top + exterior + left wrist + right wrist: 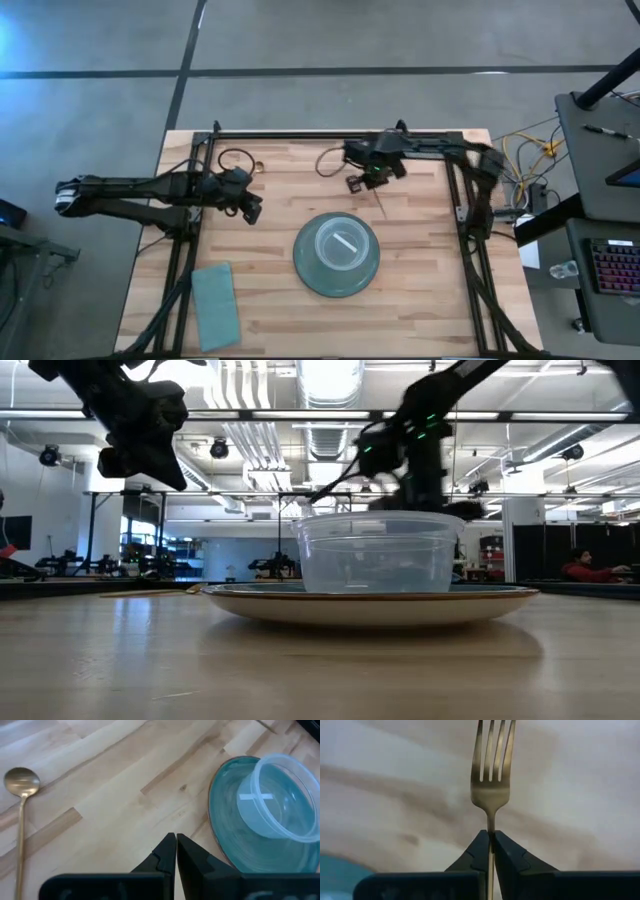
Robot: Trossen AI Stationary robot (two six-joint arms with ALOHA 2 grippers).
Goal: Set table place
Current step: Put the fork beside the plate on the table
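My right gripper [362, 184] is shut on a gold fork [491, 775] over the far middle of the table [420, 300]. The fork also shows in the high view [381, 203], beyond the teal plate [312, 275]. A clear plastic tub [338, 245] stands on the plate's middle. My left gripper [252, 211] is shut and empty, raised above the table to the left of the plate. A gold spoon [20, 795] lies flat on the table near it. A teal napkin [214, 305] lies flat at the near left. My right gripper pinches the fork's handle just behind the neck [491, 831] between its two fingertips. The fingers lie along the fork. The tines stick out forward past the fingertips, away from the plate. The fork appears lifted clear of the table.
Black rail frames [463, 200] run along both sides and the far edge of the table. A black cable loop [235, 158] lies at the far left, and another lies by the right wrist [327, 160]. Bare wood lies on either side of the plate.
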